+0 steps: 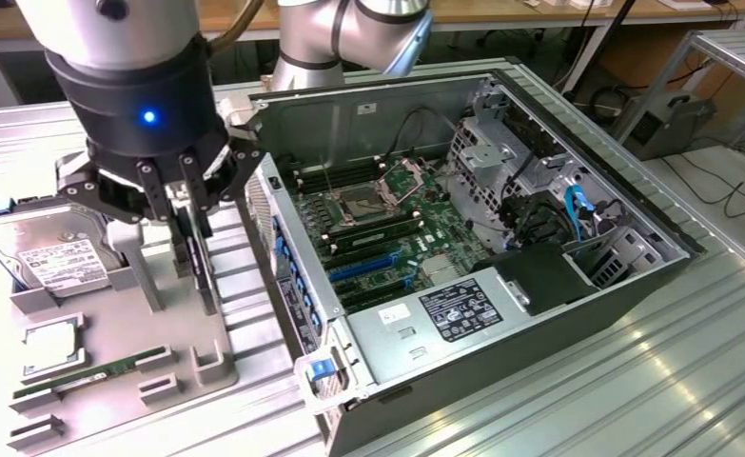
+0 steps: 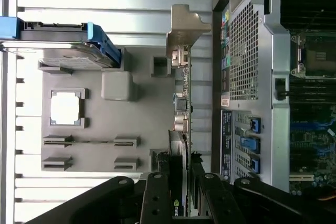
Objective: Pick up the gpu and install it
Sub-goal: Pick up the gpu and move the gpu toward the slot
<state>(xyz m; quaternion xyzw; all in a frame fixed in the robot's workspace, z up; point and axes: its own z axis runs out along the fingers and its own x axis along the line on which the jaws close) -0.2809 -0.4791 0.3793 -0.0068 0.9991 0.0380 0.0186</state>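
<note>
Grey tray beside the computer case sits under the gripper, closed narrowly on the upright gpu, whose thin-edge hold might let it twist or slip.

A ribbed metal surface catches the light (bright streaks toward the exterior view's right); wooden benches and trailing cables line the back.

The thin dark gpu is standing on edge, clamped in the gripper, its silver bracket at one end, just beside the computer case.
</note>
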